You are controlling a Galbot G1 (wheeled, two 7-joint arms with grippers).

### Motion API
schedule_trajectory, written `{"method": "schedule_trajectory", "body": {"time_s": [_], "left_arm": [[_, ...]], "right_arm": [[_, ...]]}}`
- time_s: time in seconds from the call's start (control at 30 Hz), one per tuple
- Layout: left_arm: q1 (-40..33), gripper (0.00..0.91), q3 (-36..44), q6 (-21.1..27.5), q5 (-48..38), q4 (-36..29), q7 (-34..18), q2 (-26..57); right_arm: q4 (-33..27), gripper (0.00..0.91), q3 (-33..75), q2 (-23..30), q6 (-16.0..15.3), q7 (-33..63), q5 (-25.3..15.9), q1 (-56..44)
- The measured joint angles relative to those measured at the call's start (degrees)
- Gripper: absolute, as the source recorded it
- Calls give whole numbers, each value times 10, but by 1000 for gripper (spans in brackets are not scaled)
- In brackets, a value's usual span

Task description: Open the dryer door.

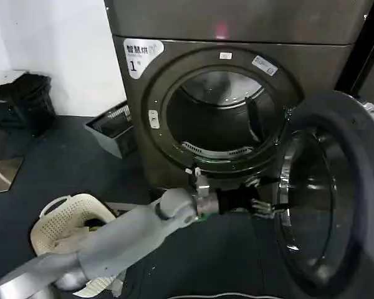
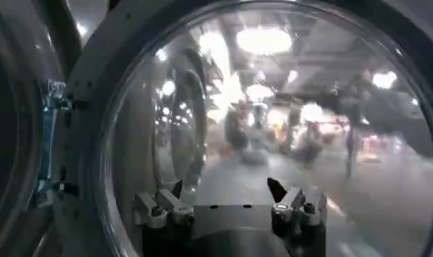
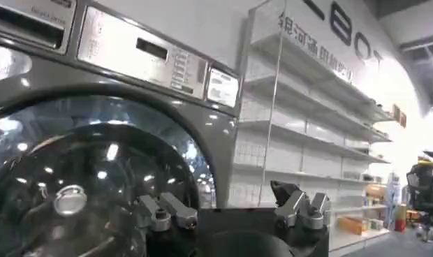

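**Dryer door swung open, left gripper at its inner face**

Door (image 1: 336, 193) stands wide open, hinged out to the right of the drum opening (image 1: 221, 112), grey inner face and glass toward the machine. Left gripper (image 1: 267, 208) sits just beside the door's inner rim, below the opening; fingers (image 2: 164, 206) spread apart, holding nothing, glass right ahead. Right gripper (image 3: 234, 209) faces another machine's closed door (image 3: 70, 188); fingers apart, empty. Laundry basket (image 1: 65, 227) lies on the floor, left of the dryer.
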Motion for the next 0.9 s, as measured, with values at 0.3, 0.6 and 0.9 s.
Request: {"method": "schedule_trajectory", "body": {"time_s": [0.3,0.6,0.9], "left_arm": [[-21,907,4,-23,18,50,-45,-53],[-27,907,-12,-39,20,75,-80,-93],[-14,907,-17,-169,82,76,-147,-82]], "right_arm": [[-2,907,9,2,7,0,-1,-3],[-10,907,13,1,17,-2,0,-7],[-16,907,11,-5,23,-1,2,-2]]}}
